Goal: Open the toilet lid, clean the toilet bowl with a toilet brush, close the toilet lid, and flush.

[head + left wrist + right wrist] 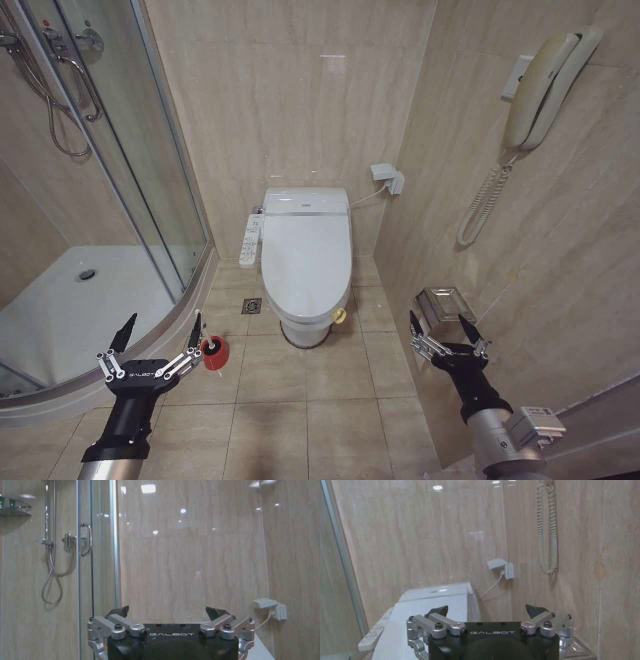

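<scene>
The white toilet stands against the back wall in the head view, its toilet lid (306, 258) down flat, with a small yellow loop (339, 315) at the front rim. The lid (417, 609) also shows in the right wrist view. The toilet bowl is hidden under the lid. A red holder cup (214, 351) sits on the floor tiles left of the toilet; the toilet brush's handle sticks up out of it. My left gripper (162, 328) (169, 612) hangs open just left of the red cup. My right gripper (442, 328) (487, 611) hangs open to the toilet's right, near the side wall.
A curved glass shower enclosure (130, 150) and white shower tray (80, 310) fill the left. On the right wall hang a phone (540, 90) and a metal paper holder (445, 305). A floor drain (252, 305) lies beside the toilet base. Tiled floor lies open in front.
</scene>
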### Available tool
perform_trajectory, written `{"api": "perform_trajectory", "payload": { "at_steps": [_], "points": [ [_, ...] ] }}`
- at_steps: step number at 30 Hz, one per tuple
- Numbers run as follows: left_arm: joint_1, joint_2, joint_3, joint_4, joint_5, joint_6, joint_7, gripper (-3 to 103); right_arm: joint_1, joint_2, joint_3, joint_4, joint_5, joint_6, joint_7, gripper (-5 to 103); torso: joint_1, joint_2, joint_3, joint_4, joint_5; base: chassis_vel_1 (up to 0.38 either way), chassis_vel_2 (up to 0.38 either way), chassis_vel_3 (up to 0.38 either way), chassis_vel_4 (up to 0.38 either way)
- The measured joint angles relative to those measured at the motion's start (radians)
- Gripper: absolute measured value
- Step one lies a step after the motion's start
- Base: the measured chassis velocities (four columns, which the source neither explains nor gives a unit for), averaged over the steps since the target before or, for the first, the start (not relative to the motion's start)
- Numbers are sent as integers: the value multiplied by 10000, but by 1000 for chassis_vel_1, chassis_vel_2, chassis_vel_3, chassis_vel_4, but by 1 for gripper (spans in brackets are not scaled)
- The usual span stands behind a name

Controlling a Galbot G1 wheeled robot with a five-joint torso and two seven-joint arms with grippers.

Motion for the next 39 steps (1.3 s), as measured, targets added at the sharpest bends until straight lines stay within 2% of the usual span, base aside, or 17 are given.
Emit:
{"api": "perform_trajectory", "payload": {
  "at_steps": [39],
  "points": [
    [0, 0, 0, 0, 0, 0, 0, 100, 134, -363, -161, 164, 536, -126, -151, 100, -2, 0, 0, 2, 0, -12, 15, 15, -15]
  ]
}}
